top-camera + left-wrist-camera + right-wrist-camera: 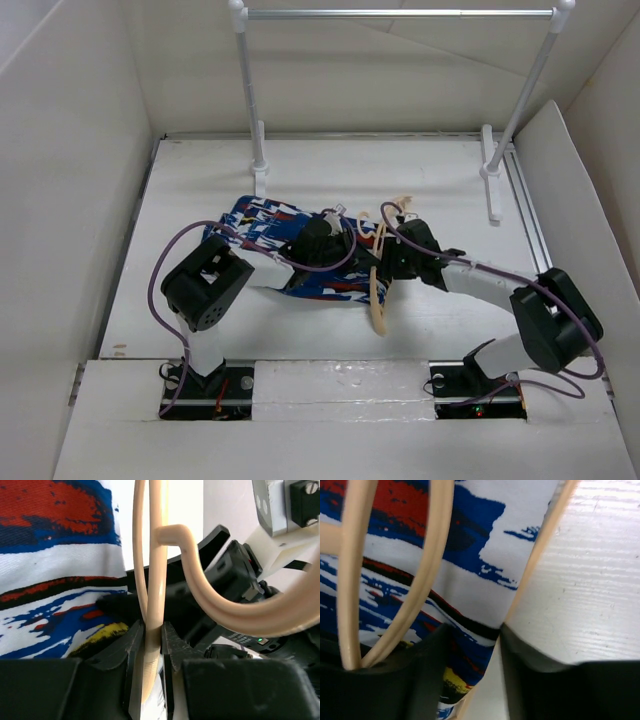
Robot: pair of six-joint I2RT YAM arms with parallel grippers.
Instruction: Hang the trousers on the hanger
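The left gripper (152, 642) has its fingers pressed onto the hanger (156, 565), pinching one bar where a thinner one runs into it, just below where a curved piece branches off. The right gripper (476, 655) stands spread. The edge of the trousers (470, 575) and another hanger bar lie in its gap, and neither pad visibly presses on them. The trousers lie flat on the table (200, 160) between the arms, one end reaching the hanger. The wood looks light, stiff and smooth, so it may swivel or slip in so narrow a pinch; a hold close to the branch seems steadier. The cloth is soft and limp, likely to sag and slide on a bar. It is best taken at a folded edge, with all layers pinched.
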